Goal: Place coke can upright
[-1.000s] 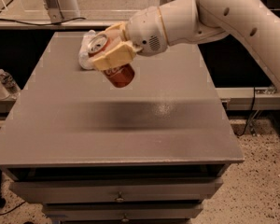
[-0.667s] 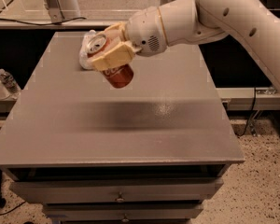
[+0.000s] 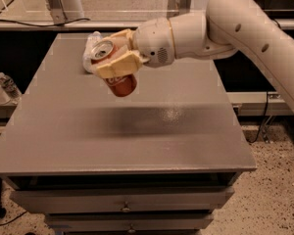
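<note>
The hand (image 3: 112, 58) is in the air above the far left part of the table (image 3: 137, 131), and its two cream-coloured fingers (image 3: 118, 68) are pressed against the coke can (image 3: 122, 83) from both sides, so the can is held between them. The can does not touch the table; it hangs over it. It is tilted, with the silver top (image 3: 102, 49) pointing up and to the left and the red bottom pointing down and to the right. The wrist (image 3: 154, 42) and the white arm (image 3: 235, 18) come in from the right side, above the table's far edge. Just behind the hand, something of clear plastic (image 3: 90, 43) lies on the table; I cannot tell exactly what it is. The table has drawers (image 3: 122, 199) at its front. To the left of the table, lower down, stand two small bottles (image 3: 5, 84).
</note>
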Controlling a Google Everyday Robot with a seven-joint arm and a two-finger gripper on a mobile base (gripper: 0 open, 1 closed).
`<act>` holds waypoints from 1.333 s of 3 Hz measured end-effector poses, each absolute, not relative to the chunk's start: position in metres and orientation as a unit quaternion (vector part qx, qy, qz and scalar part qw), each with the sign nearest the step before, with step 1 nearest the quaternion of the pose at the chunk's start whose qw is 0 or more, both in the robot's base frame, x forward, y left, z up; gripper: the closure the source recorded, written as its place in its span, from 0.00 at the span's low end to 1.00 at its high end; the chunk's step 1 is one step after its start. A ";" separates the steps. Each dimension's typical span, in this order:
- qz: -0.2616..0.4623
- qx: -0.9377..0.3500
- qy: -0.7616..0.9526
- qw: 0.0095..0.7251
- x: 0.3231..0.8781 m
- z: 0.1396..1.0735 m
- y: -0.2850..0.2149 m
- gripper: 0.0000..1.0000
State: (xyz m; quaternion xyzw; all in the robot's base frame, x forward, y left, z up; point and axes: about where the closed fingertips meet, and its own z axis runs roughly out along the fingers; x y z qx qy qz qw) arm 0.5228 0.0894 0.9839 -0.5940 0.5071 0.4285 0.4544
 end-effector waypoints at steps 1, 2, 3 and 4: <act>0.459 -0.573 0.482 0.479 0.515 0.974 0.084 1.00; 0.476 -0.554 0.469 0.497 0.507 0.965 0.072 1.00; 0.487 -0.538 0.457 0.514 0.502 0.960 0.059 1.00; 0.494 -0.535 0.451 0.516 0.501 0.953 0.051 1.00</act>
